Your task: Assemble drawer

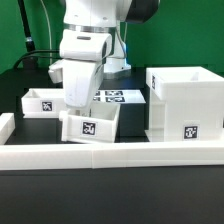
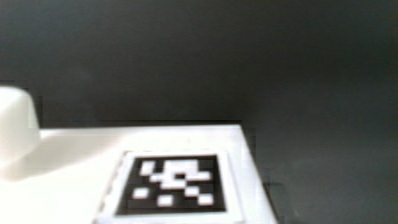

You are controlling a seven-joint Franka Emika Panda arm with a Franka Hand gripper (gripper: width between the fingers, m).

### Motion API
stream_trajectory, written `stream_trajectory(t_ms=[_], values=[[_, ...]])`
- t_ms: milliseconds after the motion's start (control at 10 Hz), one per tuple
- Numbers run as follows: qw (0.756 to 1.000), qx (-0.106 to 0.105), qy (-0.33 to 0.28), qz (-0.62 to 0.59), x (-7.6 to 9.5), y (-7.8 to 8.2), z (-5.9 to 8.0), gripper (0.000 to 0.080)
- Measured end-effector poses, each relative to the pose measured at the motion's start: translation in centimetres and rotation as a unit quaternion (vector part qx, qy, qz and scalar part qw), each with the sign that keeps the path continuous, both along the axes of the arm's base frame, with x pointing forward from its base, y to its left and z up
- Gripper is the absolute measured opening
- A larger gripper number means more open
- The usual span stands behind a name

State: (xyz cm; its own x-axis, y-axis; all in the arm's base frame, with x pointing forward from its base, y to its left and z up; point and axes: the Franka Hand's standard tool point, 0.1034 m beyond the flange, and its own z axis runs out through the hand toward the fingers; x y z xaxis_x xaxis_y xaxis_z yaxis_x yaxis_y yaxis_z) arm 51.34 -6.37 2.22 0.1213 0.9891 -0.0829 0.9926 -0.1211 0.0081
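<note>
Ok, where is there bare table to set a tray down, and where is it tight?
Bare table shows between the middle tray and the housing, and again between the tray on the exterior view's left and the border wall. It is crowded around the gripper, which hangs over the middle tray, with the marker board just behind.

arm [image 1: 90, 35]: glossy white rounded shells | upper joint [image 1: 143, 10]: black | hand [image 1: 78, 98]: white, boxy

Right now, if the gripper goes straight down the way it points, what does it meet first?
Probably the middle drawer tray, sitting tilted right under the gripper. The fingertips are hard to make out against its white rim, so I cannot tell whether they already touch.
</note>
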Motion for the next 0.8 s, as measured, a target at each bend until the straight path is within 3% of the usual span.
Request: stream_trajectory(t_ms=[300, 800], values=[[1.0, 0.004, 0.006, 0.015, 0.5, 1.7, 0.1, 0.0042], [1.0, 0.004, 0.007, 0.013, 0.4, 1.6, 0.0, 0.0042]])
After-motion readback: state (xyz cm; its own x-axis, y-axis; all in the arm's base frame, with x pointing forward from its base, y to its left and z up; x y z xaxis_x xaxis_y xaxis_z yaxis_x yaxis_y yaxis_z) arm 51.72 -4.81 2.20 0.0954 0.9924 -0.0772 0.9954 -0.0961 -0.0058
